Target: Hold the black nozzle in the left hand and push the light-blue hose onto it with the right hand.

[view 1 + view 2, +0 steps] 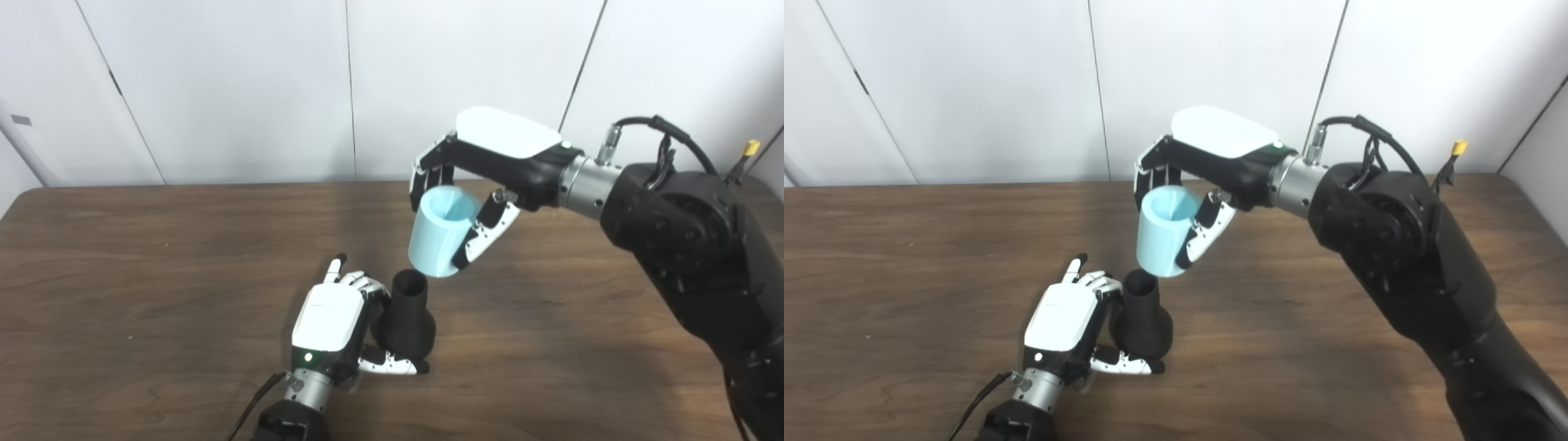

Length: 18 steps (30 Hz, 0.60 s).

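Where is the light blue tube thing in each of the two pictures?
Left eye view: the light-blue hose is just right of the middle, held in the right hand, above the black nozzle.
Right eye view: the light-blue hose sits at about the middle, a little farther left.
Shared landmark: the black nozzle, held by the left hand, lies right below the hose's lower end in both views.

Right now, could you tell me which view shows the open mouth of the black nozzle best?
The left eye view: the black nozzle shows its whole round mouth, clear of the light-blue hose. In the right eye view, the hose's lower edge sits right at the mouth's rim, crowding it.
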Each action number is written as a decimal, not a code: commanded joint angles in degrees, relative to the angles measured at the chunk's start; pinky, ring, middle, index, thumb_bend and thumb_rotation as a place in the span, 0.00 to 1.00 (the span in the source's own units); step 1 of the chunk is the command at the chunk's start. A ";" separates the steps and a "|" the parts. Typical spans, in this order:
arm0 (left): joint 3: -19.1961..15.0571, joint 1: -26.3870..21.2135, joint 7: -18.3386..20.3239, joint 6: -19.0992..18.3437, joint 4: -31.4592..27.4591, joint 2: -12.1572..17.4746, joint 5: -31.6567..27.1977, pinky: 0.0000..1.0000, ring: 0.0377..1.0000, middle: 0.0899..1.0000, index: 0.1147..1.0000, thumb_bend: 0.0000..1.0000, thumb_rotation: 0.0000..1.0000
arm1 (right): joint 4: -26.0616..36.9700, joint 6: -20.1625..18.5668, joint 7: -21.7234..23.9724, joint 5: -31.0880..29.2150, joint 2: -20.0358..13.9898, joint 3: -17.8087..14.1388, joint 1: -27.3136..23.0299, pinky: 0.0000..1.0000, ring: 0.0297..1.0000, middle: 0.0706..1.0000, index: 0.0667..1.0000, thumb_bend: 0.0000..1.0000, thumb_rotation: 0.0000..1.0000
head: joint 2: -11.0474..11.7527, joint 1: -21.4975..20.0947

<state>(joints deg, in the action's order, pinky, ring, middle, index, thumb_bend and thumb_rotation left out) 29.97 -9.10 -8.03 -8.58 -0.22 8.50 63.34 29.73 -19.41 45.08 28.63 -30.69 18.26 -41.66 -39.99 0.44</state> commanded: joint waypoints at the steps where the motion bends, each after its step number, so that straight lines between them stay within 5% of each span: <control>1: 1.24 0.51 2.13 -0.23 1.34 -0.37 0.82 1.00 0.80 0.67 0.42 0.52 0.05 | 2.08 -0.80 0.26 0.83 -0.21 -0.51 -1.92 0.83 0.45 0.42 0.45 0.52 0.00 | -0.19 0.03; 6: 1.36 0.51 2.25 -0.30 1.13 -0.32 0.84 1.00 0.80 0.67 0.42 0.52 0.05 | 1.81 -0.29 0.43 0.89 -0.05 -0.16 -1.52 0.90 0.45 0.42 0.45 0.52 0.00 | -0.41 -0.01; 13: 1.39 0.53 2.39 -0.38 0.93 -0.30 0.70 1.00 0.80 0.67 0.42 0.52 0.05 | 0.90 0.87 -0.29 -0.89 0.84 -0.51 -1.42 0.48 0.40 0.44 0.45 0.52 0.00 | -0.98 0.02; 18: 1.51 0.58 2.51 -0.56 0.51 -0.40 0.95 1.00 0.80 0.66 0.42 0.52 0.05 | 0.47 1.75 -0.70 -0.80 1.47 -0.65 -1.59 0.45 0.39 0.46 0.45 0.52 0.00 | -1.27 0.11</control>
<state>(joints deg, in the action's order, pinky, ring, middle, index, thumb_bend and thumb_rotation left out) 30.26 -9.11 -8.00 -8.97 -0.31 8.33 63.39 29.67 -19.19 46.00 27.99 -28.85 18.78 -41.24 -41.22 0.53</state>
